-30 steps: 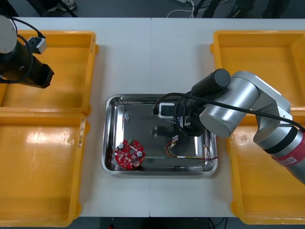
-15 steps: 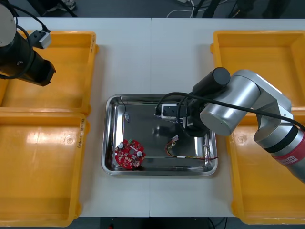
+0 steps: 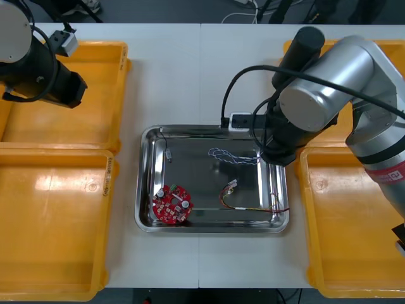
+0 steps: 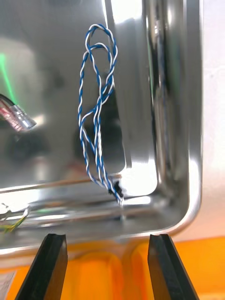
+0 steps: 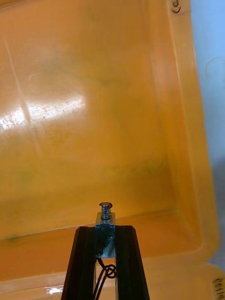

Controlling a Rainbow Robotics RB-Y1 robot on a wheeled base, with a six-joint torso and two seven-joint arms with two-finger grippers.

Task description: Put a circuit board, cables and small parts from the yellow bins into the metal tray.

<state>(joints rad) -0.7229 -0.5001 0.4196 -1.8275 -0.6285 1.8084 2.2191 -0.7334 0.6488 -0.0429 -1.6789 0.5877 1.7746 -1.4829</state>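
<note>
The left gripper (image 5: 106, 230) is clamped tight on a small metal part (image 5: 106, 216), pinched right at the fingertips with its tip poking out beyond them, and it hangs above the floor of the far-left yellow bin (image 5: 93, 117). Over on the other side, the right gripper (image 4: 107, 243) has its fingers spread wide with nothing between them, hovering above the right-hand rim of the metal tray (image 3: 146, 223), close to its far-right corner and just beside the bins on that side. Down in the tray lies the twisted blue and white cable (image 3: 234, 156), looped across the shiny floor in the far half, one end just beside the right wall. The round red circuit board (image 3: 171, 204) sits in the near-left corner, the red and yellow cable (image 3: 243, 204) runs along the near-right part, and a loose small metal part (image 3: 169, 152) rests near the left wall, well apart from both cables.
</note>
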